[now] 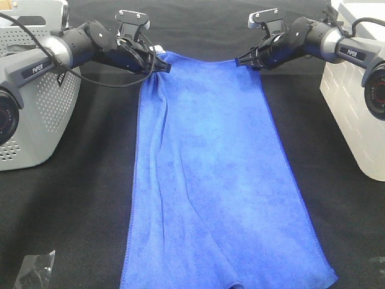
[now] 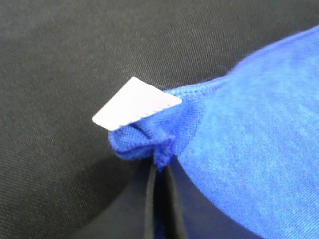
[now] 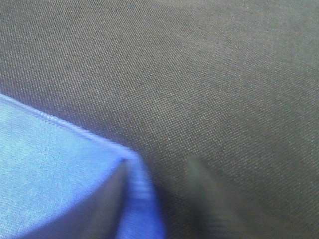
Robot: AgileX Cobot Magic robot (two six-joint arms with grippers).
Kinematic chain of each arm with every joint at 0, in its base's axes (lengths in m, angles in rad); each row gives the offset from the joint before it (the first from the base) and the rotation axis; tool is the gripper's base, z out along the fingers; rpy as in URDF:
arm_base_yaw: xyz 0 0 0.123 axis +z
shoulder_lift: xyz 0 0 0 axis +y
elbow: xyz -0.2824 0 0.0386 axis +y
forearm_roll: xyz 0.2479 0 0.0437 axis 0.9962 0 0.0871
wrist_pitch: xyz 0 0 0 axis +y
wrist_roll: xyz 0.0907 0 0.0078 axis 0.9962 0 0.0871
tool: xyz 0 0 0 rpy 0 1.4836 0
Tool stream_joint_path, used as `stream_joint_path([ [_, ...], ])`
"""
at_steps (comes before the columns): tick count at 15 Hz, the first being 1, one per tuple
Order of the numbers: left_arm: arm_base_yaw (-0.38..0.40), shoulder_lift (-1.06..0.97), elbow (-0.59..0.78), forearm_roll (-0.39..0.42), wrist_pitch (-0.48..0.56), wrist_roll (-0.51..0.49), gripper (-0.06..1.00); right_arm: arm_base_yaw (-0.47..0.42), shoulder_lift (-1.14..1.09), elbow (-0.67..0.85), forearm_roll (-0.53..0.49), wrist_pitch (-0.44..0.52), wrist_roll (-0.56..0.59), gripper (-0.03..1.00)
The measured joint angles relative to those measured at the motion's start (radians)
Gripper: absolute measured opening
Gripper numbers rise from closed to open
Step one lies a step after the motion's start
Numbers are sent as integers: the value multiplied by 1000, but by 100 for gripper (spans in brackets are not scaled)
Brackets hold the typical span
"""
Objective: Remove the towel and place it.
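Note:
The royal-blue towel [image 1: 210,174] lies flat and lengthwise on the black tablecloth, its near end at the front edge of the exterior view. My left gripper [image 1: 161,66] is shut on the towel's far left corner, which bunches between the fingers [image 2: 172,209] beside the white tag [image 2: 134,107]. My right gripper [image 1: 242,60] is at the far right corner. In the right wrist view its fingers [image 3: 204,194] stand apart. The towel corner [image 3: 60,169] lies against one finger, with black cloth showing in the gap.
A light-grey perforated basket stands at the left [image 1: 36,102] edge and a white bin at the right [image 1: 355,102]. A small clear crumpled plastic piece [image 1: 33,271] lies at the front left. The black tablecloth [image 1: 72,198] shows on both sides of the towel.

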Motion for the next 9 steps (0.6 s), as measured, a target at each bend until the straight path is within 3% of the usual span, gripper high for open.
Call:
stream_joint_path([
  [2, 0, 0, 0, 0, -4, -1, 36, 0, 0, 0, -10, 23, 0, 68],
  [5, 0, 0, 0, 21, -7, -22, 79, 0, -9, 0, -67, 104, 0, 72],
  [9, 0, -37, 0, 65, 62, -58, 86, 0, -90, 0, -86, 207, 0, 72],
])
